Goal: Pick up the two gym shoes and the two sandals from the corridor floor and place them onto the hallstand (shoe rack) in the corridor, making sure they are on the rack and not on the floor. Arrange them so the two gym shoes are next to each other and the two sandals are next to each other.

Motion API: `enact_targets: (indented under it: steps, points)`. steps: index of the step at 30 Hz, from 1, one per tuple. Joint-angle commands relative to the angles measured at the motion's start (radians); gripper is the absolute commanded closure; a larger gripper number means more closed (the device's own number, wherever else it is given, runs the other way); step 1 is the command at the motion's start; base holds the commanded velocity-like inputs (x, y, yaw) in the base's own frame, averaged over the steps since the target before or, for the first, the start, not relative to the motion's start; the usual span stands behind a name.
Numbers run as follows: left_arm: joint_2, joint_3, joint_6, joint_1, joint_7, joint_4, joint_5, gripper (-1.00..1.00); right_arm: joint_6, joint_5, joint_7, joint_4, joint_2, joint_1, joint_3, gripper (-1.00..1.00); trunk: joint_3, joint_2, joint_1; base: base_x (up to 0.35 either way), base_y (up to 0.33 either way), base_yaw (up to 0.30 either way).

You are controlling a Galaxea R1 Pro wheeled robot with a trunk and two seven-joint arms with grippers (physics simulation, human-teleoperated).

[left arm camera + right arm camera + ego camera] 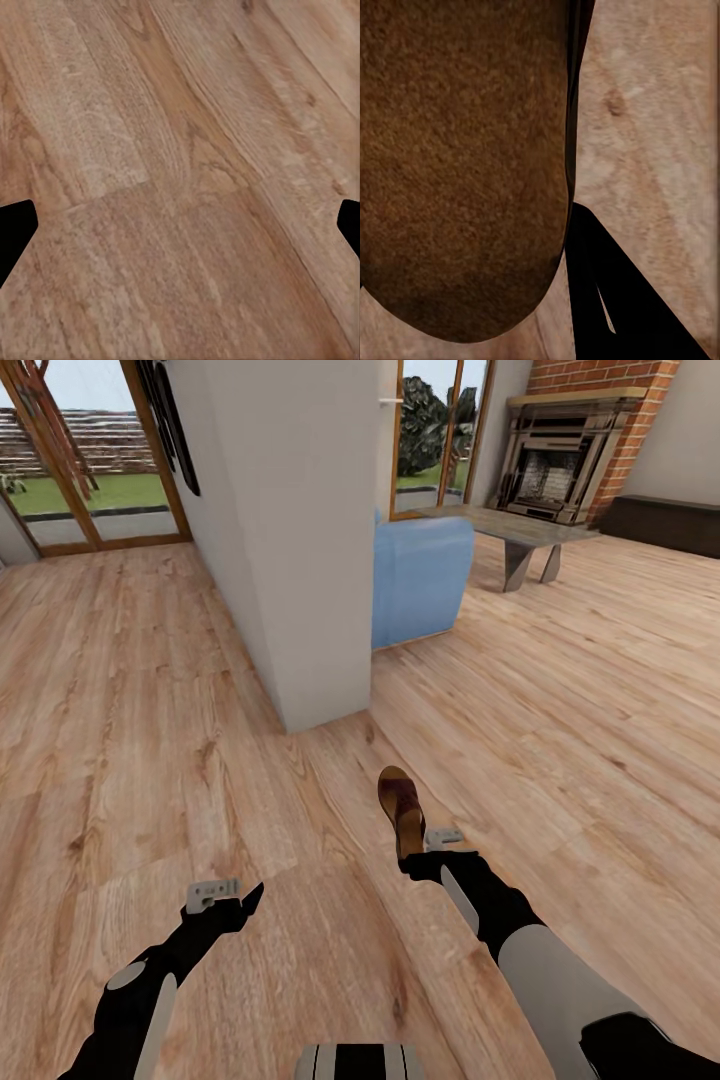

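One dark-brown sandal [400, 807] with a tan footbed juts forward from my right gripper [413, 856], which is shut on its heel end over the wood-plank corridor floor [150, 740]. In the right wrist view the sandal's brown surface [465, 150] is very close, with a black finger [604, 292] pressed along its edge. My left gripper [248, 898] hovers low at the left, open and holding nothing. Its two black fingertips sit far apart over bare planks in the left wrist view [180, 225]. The gym shoes and the hallstand are out of view.
A white wall pillar [300, 540] stands straight ahead. Behind it to the right are a blue armchair [420, 580], a grey coffee table [520, 535] and a brick fireplace [560, 450]. Glass doors [90, 460] close the far left. Open floor spreads left and right.
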Motion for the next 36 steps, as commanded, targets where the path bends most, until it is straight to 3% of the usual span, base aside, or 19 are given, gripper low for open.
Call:
enact_targets:
  steps: [1,21,36]
  points:
    - [0.000,0.000,0.000,0.000,0.000,0.000,0.000,-1.00,0.000,-0.004,-0.003,0.000,0.000,0.000,0.000,1.00,0.000,0.000,0.000,0.024,-0.020,0.000]
    - [0.000,0.001,0.000,0.000,0.000,0.001,0.000,-1.00,0.000,-0.003,-0.003,0.000,0.000,0.000,0.000,1.00,-0.012,0.000,0.000,0.006,-0.002,0.099]
    - [0.000,0.001,0.000,0.000,0.000,0.001,0.000,-1.00,0.000,-0.004,-0.003,0.000,0.000,0.000,0.000,1.00,-0.013,0.000,0.000,0.233,0.000,0.015]
